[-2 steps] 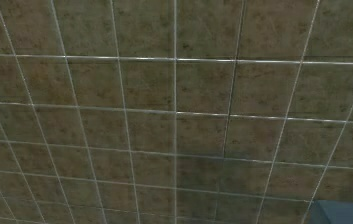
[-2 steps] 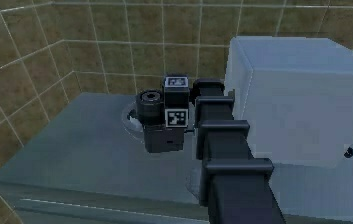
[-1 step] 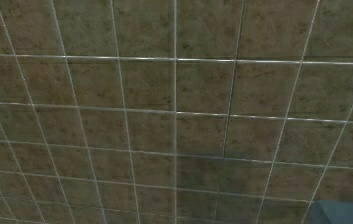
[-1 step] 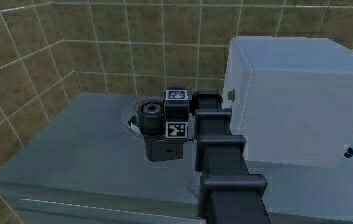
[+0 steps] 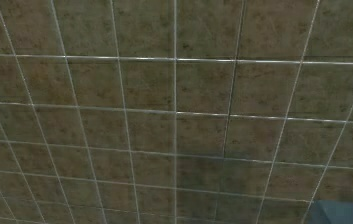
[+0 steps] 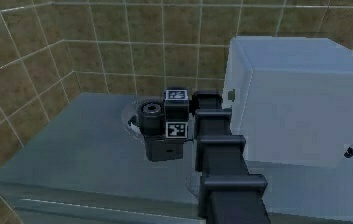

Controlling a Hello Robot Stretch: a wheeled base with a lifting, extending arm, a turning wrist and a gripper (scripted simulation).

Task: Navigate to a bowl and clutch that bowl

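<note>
Arm side view: the arm (image 6: 224, 172) reaches over a grey counter (image 6: 69, 160). The gripper (image 6: 144, 123) overlaps a grey rounded shape (image 6: 123, 118), perhaps the bowl. Whether it holds anything cannot be told. A pale box (image 6: 294, 100) stands just beside the arm.

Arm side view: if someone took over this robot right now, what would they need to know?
Gripper: at the end of the arm, above the grey counter; cannot tell whether it holds anything.
Things: a round grey shape lies on the counter at the gripper, possibly the bowl. A pale box stands beside it.
Done: robot is at the counter.
Left: confirm the bowl, lift it clear.
</note>
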